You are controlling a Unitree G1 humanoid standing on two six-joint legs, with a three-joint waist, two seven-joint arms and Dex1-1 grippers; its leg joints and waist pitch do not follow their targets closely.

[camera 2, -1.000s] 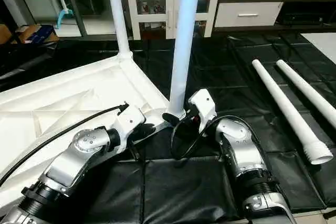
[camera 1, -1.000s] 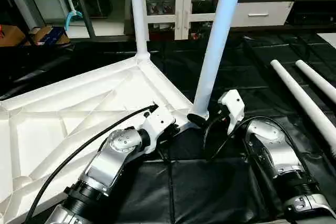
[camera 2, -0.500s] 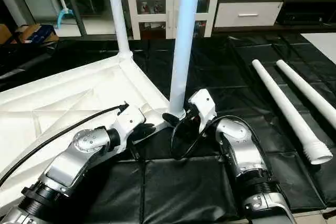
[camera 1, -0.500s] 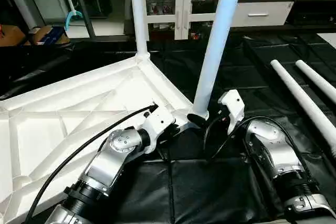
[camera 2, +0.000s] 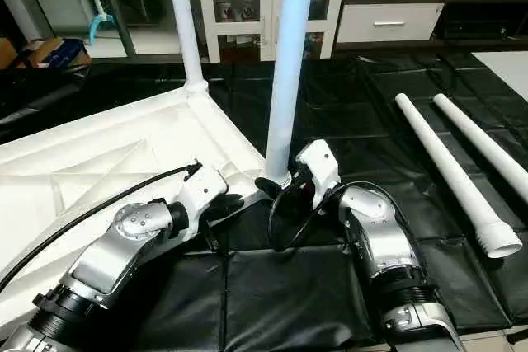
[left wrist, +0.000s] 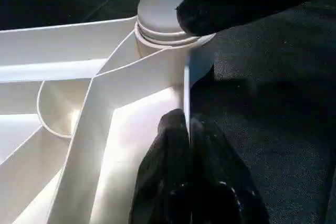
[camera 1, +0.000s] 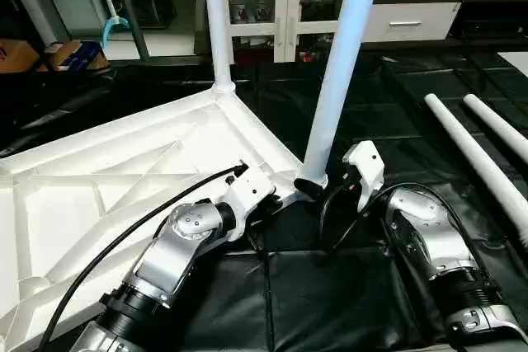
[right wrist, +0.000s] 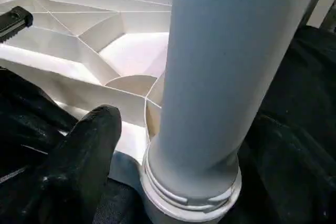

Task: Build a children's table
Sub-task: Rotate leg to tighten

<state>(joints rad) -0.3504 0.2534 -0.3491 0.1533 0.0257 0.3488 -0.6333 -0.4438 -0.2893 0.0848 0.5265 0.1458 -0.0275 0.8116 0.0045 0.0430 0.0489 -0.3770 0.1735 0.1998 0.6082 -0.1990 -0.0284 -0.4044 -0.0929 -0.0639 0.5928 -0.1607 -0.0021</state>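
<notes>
The children's table lies upside down on a black mat, its ribbed white top (camera 1: 124, 162) spreading to the left. One white leg (camera 1: 216, 22) stands upright in the far corner socket. A second leg (camera 1: 338, 80) stands in the near corner socket. My left gripper (camera 1: 271, 206) is shut, its fingertips (left wrist: 184, 124) pressed on the top's rim just beside that socket. My right gripper (camera 1: 312, 180) is open wide around the near leg's base. One black finger (right wrist: 89, 150) sits close beside the collar; the other is hidden behind the leg.
Two loose white legs (camera 2: 450, 166) (camera 2: 487, 146) lie side by side on the mat at the right. A white glass-door cabinet (camera 1: 285, 6) and a white drawer unit (camera 1: 412, 18) stand at the back. A black cable (camera 1: 124, 237) runs along my left forearm.
</notes>
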